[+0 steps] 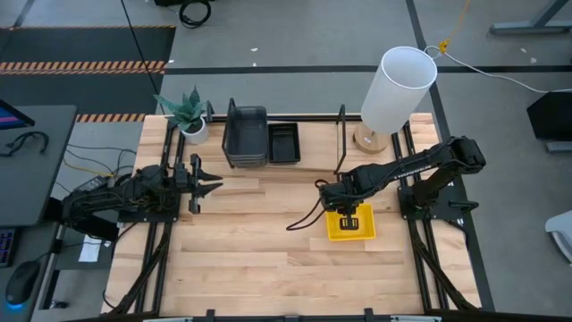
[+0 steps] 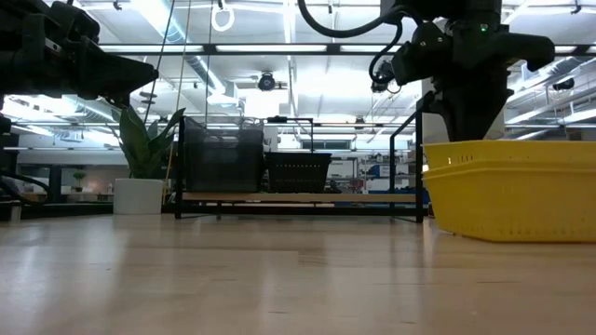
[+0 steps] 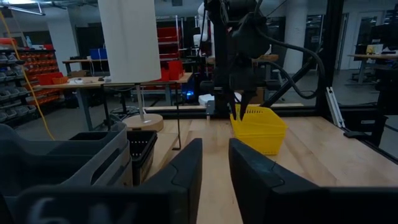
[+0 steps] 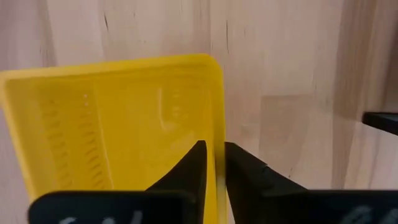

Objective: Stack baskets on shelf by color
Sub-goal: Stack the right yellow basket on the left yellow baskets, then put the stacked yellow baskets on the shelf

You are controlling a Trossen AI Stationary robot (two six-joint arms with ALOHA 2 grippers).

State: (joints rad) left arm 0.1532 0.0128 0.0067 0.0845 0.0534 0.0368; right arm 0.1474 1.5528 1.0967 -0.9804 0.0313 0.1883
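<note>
While grey baskets (image 1: 246, 134) and black baskets (image 1: 284, 141) already sit side by side on the shelf (image 1: 342, 134), leaves the yellow baskets (image 1: 350, 224) stacked on the table (image 1: 250, 259), well apart from it, so about a third remains. Shows nothing inside any basket. Straddles the yellow stack's rim with the right gripper (image 4: 211, 163), fingers narrow either side of the wall; hovers the left gripper (image 1: 198, 184) near the shelf, slightly parted, holding nothing
</note>
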